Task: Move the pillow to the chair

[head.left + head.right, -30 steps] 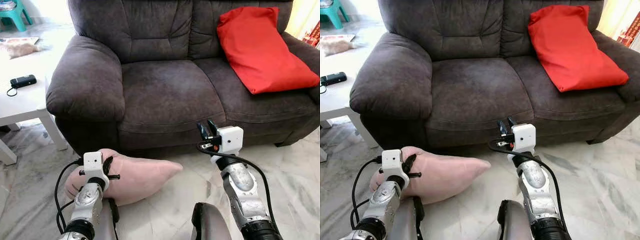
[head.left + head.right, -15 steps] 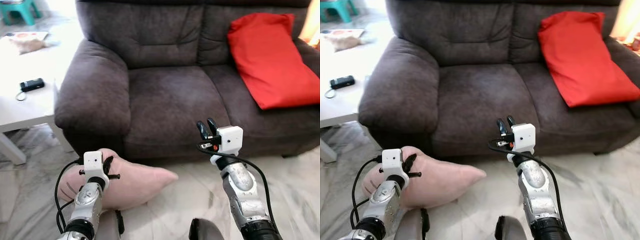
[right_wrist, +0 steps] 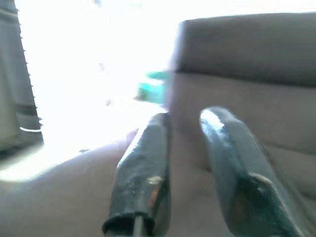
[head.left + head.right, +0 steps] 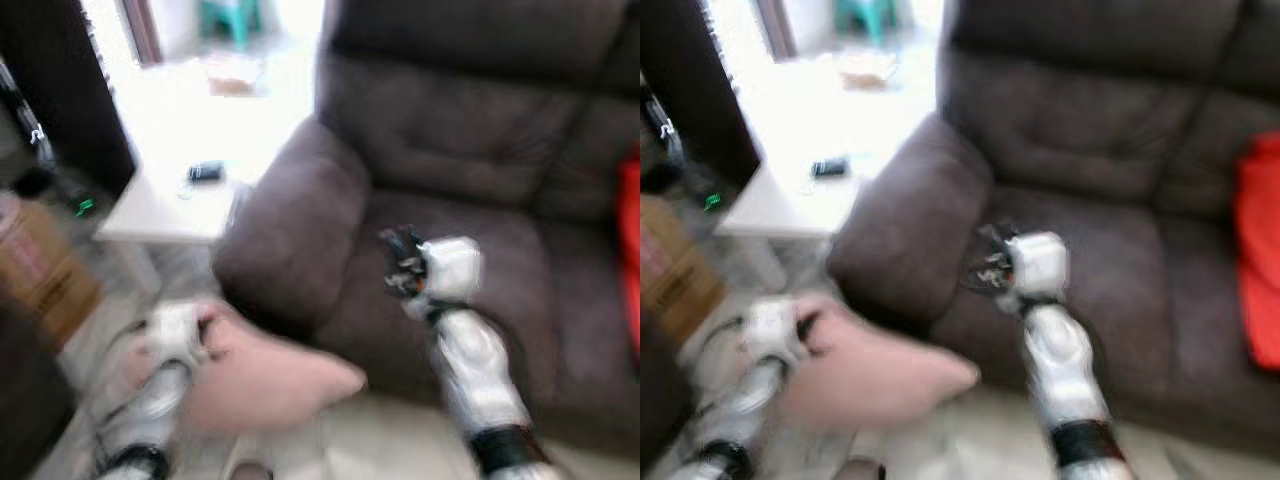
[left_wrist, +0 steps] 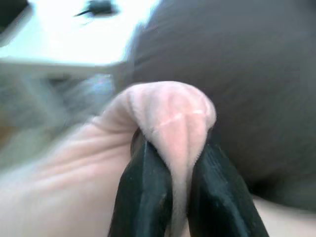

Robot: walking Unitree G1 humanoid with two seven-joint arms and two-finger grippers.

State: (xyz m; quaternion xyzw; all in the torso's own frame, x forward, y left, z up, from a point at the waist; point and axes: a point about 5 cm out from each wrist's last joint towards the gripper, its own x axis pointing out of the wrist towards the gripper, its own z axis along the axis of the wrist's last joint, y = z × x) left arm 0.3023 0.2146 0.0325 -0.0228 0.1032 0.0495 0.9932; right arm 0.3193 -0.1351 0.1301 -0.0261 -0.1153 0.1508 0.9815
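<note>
Clearly the robot is mid-turn, for the head views are smeared. On its left side the left gripper point(image 5: 173, 197) has its two black fingers point(image 5: 143, 192) pinched tight on a fold of the pink pillow point(image 4: 270, 375), and the rest of the pillow hangs loose beyond and below the grip, trailing toward the robot's middle, low beside the sofa's arm. Ahead of that gripper and farther out stands a white table point(image 4: 175, 200) with a small dark device point(image 4: 206, 172) on it; a cardboard box point(image 4: 40, 265) sits off to the gripper's outer side. Moving right, the dark sofa point(image 4: 450, 140) lies just beyond the right gripper point(image 3: 187, 173), which is raised over the seat with its fingers a little apart and nothing between them. Past it, at the far edge, a strip of red cushion point(image 4: 1260, 260) shows.

To carry well, I would judge the pinch should stay firm, since only a corner is held; lifting the pillow free of the floor and keeping it off the sofa's arm during the turn would stop it snagging. I cannot make out the chair it is bound for, unless it is the teal one point(image 4: 232, 15) in the distance.

Against half a second ago the camera has swung leftward: the red cushion has slid to the edge and the table has come toward the centre. The grip on the pillow is unchanged.
</note>
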